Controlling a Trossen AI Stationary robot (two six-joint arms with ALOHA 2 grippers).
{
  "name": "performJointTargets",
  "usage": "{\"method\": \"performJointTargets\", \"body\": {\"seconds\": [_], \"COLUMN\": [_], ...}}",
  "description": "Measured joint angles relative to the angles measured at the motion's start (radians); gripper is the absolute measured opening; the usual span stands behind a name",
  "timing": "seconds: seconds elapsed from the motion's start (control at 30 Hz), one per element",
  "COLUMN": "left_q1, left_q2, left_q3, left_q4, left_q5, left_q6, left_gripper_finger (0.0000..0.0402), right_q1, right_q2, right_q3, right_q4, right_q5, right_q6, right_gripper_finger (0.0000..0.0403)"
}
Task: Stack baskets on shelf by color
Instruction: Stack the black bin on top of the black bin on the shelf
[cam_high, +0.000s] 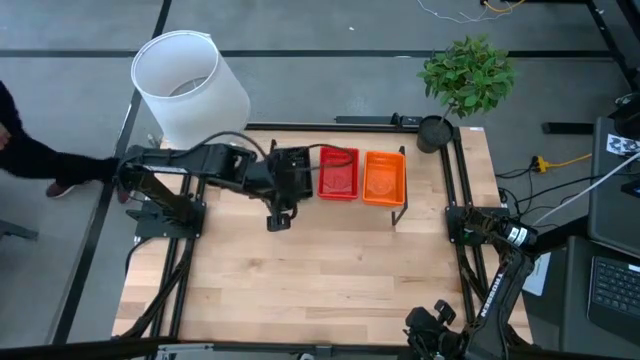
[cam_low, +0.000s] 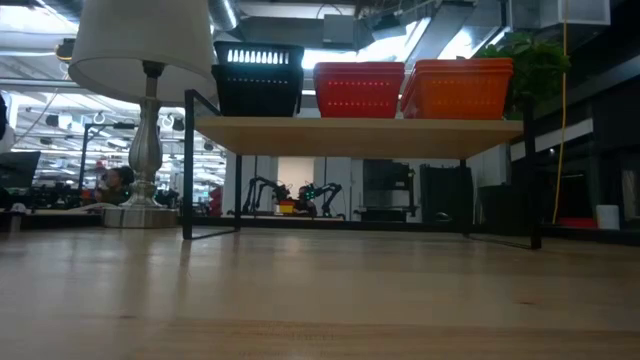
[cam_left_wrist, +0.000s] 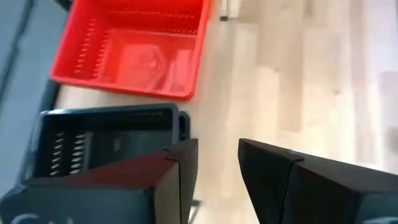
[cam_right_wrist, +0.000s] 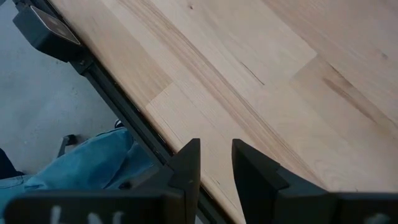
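Left gripper over the black basket on the shelf

My left gripper (cam_left_wrist: 214, 168) hangs part-open, holding nothing, above the black basket (cam_left_wrist: 102, 140), beside the red basket (cam_left_wrist: 134, 53) and orange basket (cam_high: 384, 178) on the shelf (cam_low: 360, 135). Light, stiff, slippery plastic, I judge; grip a rim wall. My right gripper (cam_right_wrist: 214, 165) waits part-open at the table (cam_right_wrist: 261, 74) edge.
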Motion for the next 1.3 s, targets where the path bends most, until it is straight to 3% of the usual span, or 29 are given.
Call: {"method": "performJointTargets", "body": {"seconds": [0.17,0.27,0.5,0.67,0.83,1.03,1.2,1.3], "left_q1": [-0.03,-0.028,-0.029,-0.052,-0.119,-0.208,-0.279,-0.344], "left_q2": [0.003,0.019,0.031,0.024,0.021,0.031,0.034,0.036], "left_q3": [-0.041,-0.101,-0.17,-0.108,-0.052,-0.077,-0.115,-0.128], "left_q4": [-0.036,-0.038,-0.002,-0.02,-0.063,-0.047,-0.049,-0.104], "left_q5": [-0.214,-0.272,-0.276,-0.274,-0.187,-0.172,-0.177,-0.21], "left_q6": [-0.03,-0.061,-0.08,-0.086,-0.158,-0.172,-0.326,-0.374], "left_gripper_finger": [0.0108,0.0108,0.0108,0.0108,0.0108,0.0108,0.0108,0.0108], "right_q1": [0.0,0.0,0.0,0.0,-0.016,-0.088,-0.191,-0.265], "right_q2": [0.0,0.0,0.0,0.0,0.0,0.0,0.0,-0.013], "right_q3": [0.0,0.0,0.0,0.0,0.0,0.0,-0.002,-0.002], "right_q4": [0.005,0.011,0.016,0.016,0.019,-0.1,-0.31,-0.261], "right_q5": [0.0,0.0,0.0,0.001,0.042,0.132,0.144,0.139], "right_q6": [0.0,0.0,0.0,-0.002,-0.071,-0.071,-0.096,-0.304], "right_gripper_finger": [0.0091,0.0091,0.0091,0.0091,0.0091,0.0091,0.0091,0.0091]}}
